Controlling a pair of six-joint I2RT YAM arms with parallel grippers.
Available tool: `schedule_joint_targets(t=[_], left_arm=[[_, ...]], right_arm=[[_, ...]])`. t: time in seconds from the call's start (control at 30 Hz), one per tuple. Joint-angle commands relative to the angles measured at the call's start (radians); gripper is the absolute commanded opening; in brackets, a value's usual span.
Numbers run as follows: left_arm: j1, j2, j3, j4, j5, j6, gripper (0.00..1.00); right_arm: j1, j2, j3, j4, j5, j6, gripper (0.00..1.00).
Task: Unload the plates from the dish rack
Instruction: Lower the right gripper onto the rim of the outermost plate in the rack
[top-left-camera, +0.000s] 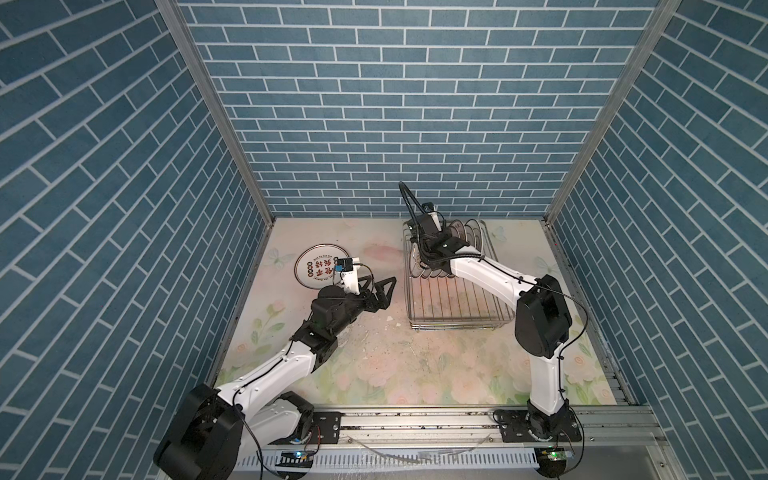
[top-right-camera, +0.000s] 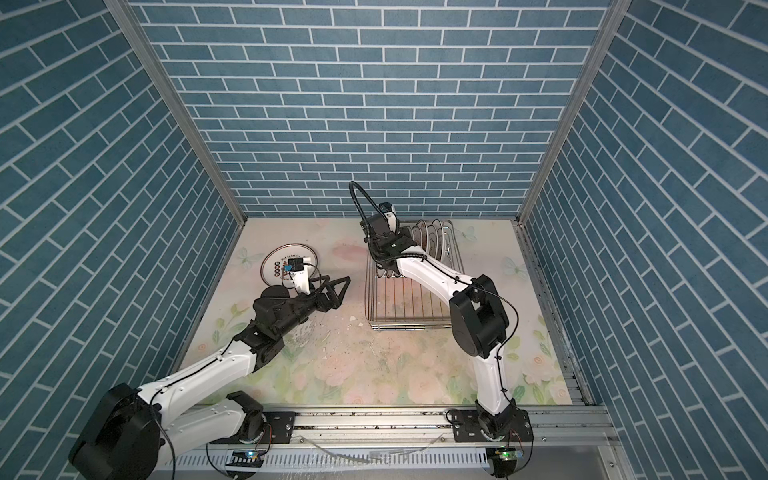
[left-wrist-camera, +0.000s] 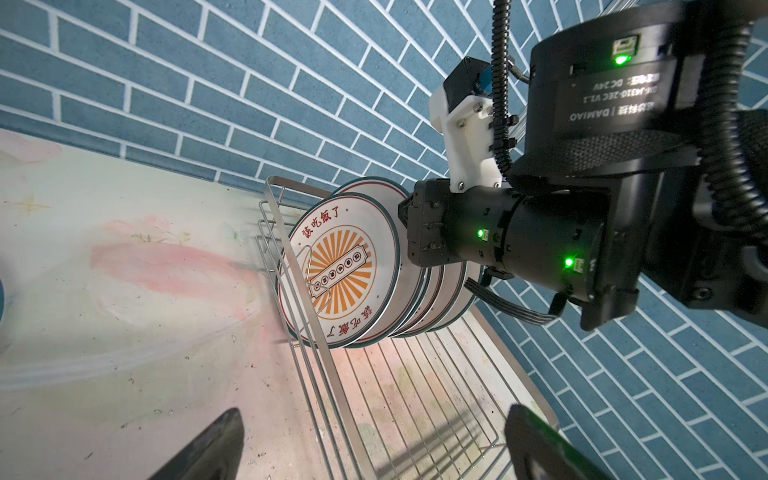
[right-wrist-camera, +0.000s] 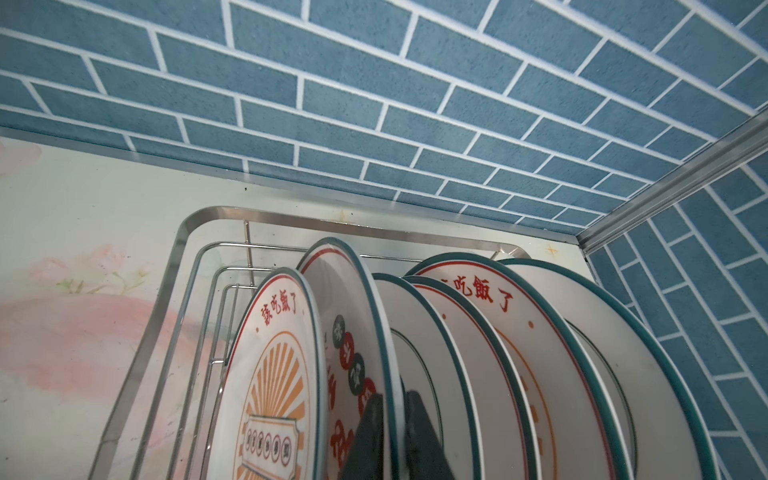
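Observation:
The silver wire dish rack stands at the back right. Several plates stand upright in its far end, the outermost showing an orange sunburst. My right gripper is shut on the rim of the second plate, one finger on each face. Another plate with red characters lies flat on the table at the back left. My left gripper hovers between that plate and the rack, open, holding nothing.
Blue brick walls close in the back and both sides. The rack's near half holds only bare wires. Small crumbs lie on the floral tabletop in front of the rack. The right arm's elbow hangs over the rack's front right corner.

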Motion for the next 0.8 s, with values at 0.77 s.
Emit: schedule_joint_targets(t=[0.77], left_arm=[[-0.006,0.006,-0.036,0.010,-0.125,0.009,1.00]], right_arm=[[0.034,0.035,0.156,-0.003,0.214,-0.214,0.00]])
